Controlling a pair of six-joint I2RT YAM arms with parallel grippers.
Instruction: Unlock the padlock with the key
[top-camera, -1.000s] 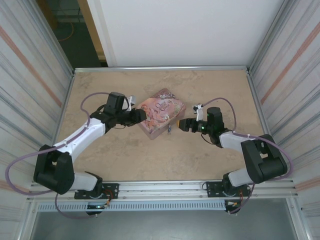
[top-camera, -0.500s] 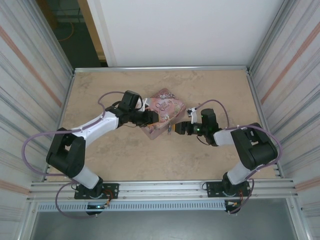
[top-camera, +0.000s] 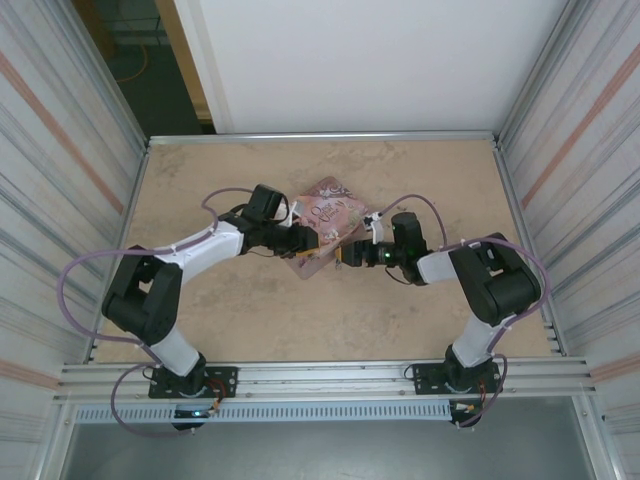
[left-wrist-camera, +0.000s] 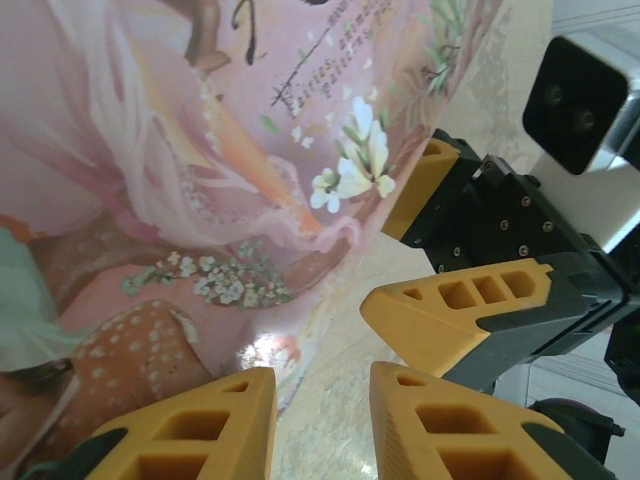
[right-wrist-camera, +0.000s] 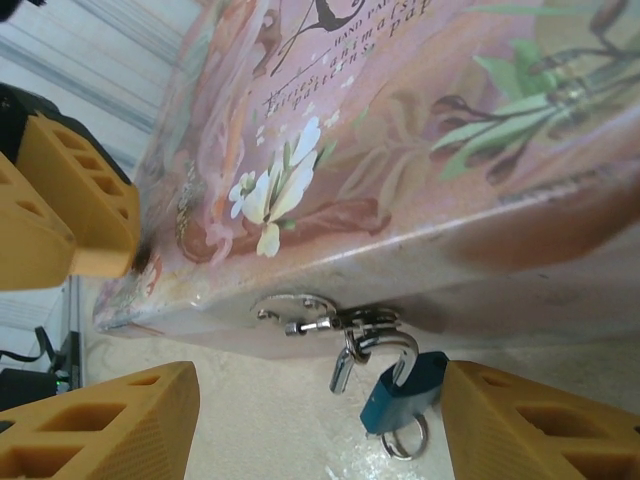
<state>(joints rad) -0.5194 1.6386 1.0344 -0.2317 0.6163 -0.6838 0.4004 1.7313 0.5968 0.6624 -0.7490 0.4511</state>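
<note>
Approach: your right claw (right-wrist-camera: 320, 425), jaws apart, flanks the tiny blue silver-shackled padlock (right-wrist-camera: 405, 392) on the pink illustrated rectangular tin (right-wrist-camera: 400, 130); next, probably steady it.

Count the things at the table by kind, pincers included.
Pink tin: 1
Blue padlock: 1
Pincers: 2 (left pincer, right pincer)
Total: 4

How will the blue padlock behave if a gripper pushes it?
The blue padlock is hooked by its shackle to the clasp of the pink tin, so it would probably pivot rather than slide. It is tiny, likely light.
</note>
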